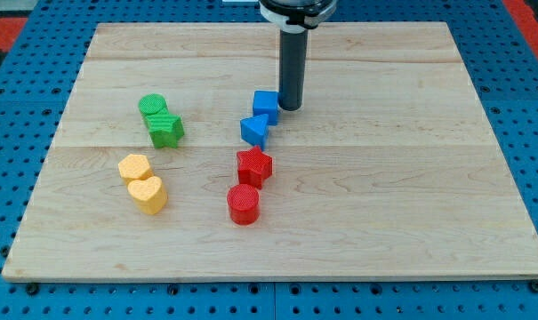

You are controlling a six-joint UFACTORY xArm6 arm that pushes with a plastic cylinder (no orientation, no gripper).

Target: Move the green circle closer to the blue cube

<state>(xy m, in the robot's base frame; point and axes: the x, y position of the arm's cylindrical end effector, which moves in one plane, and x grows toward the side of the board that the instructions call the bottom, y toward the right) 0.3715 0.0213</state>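
The green circle (152,105) sits on the wooden board (411,178) at the view's left, touching a green star (165,129) just below it. The blue cube (266,104) sits near the board's middle, with a blue triangular block (254,131) right below it. My tip (290,108) stands just to the right of the blue cube, touching or nearly touching its side. The green circle lies well to the left of the tip, with bare board between it and the blue cube.
A red star (253,166) and a red cylinder (244,204) lie below the blue blocks. A yellow block (134,167) and a yellow heart (148,194) lie at the lower left. Blue pegboard surrounds the board.
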